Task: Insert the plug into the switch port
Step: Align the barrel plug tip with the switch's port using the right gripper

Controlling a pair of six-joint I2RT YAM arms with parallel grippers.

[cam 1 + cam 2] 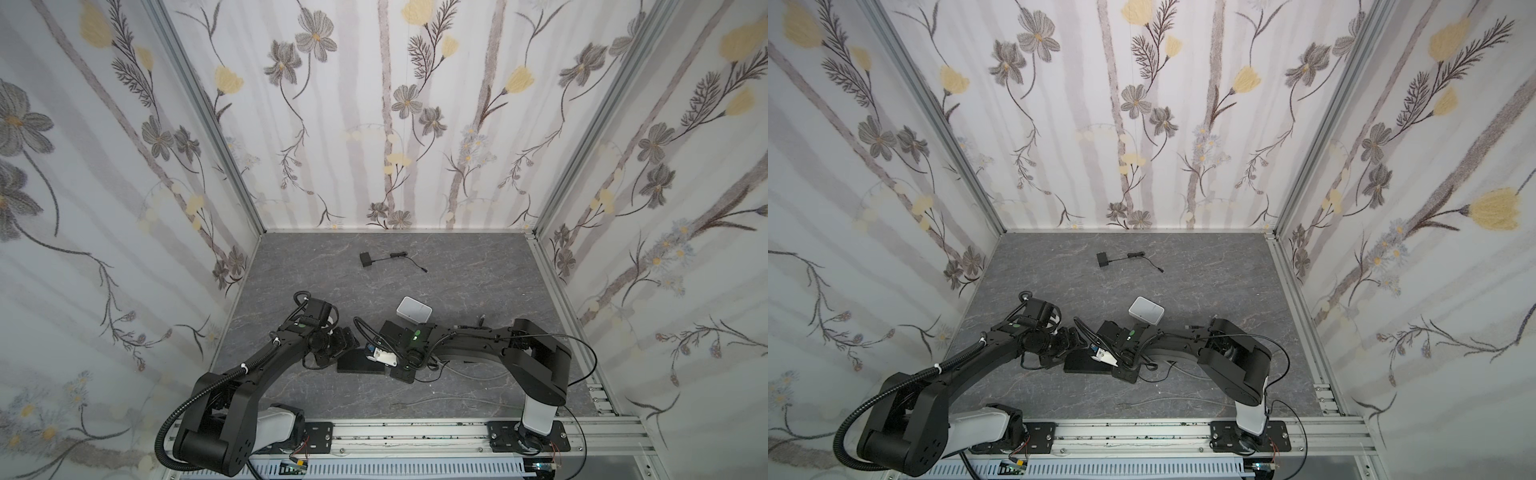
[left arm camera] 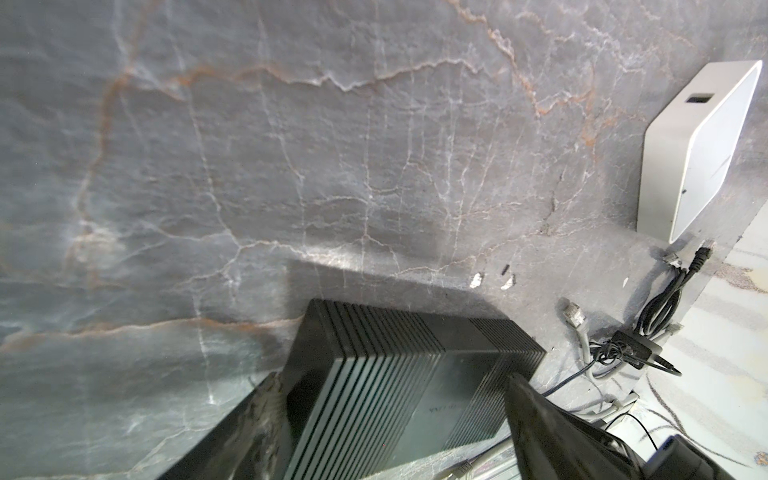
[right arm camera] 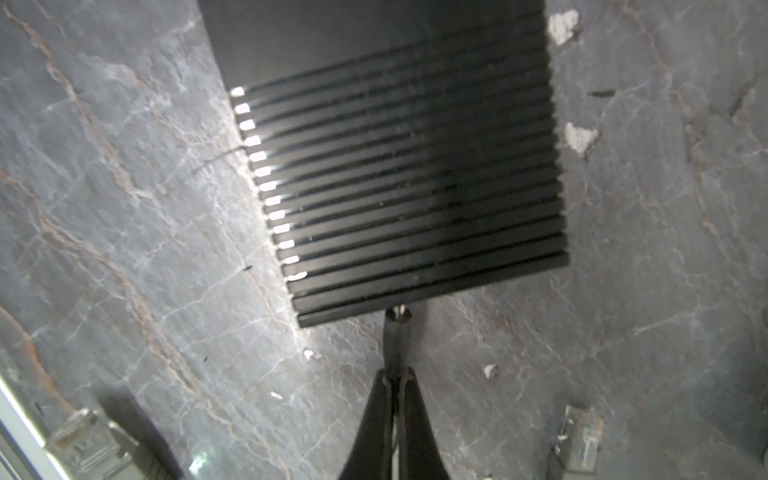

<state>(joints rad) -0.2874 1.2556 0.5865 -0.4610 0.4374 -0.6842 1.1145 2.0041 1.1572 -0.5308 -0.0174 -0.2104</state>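
Both arms meet low over the middle of the grey stone-patterned table (image 1: 457, 270), as both top views show. The left arm (image 1: 257, 361) rises from its base at the near left, folds at the elbow and runs forward and inward, its wrist bent so that the left gripper (image 2: 395, 378) points toward the right. Its fingers (image 2: 257, 424) stand wide apart, one along each side of the near end of a flat black box (image 2: 395, 365) with a ribbed top, and they appear to clasp it between them. The right arm (image 1: 478, 336) comes up from its base at the near right, bends over at the elbow and stretches flat to the left, close above the table. The right gripper (image 3: 395, 374) is pinched tight on a thin black plug (image 3: 397, 332), which sticks out straight beyond the fingertips. The plug's tip touches the thin end face of the black box, just under the last rib; the socket there is hidden by the box's top edge. A white box (image 1: 414, 311) with a dark slot (image 2: 701, 99) in its side lies just beyond the right wrist, apart from the plug. A small black adapter (image 1: 365, 260) with its cord lies well apart, toward the back wall.
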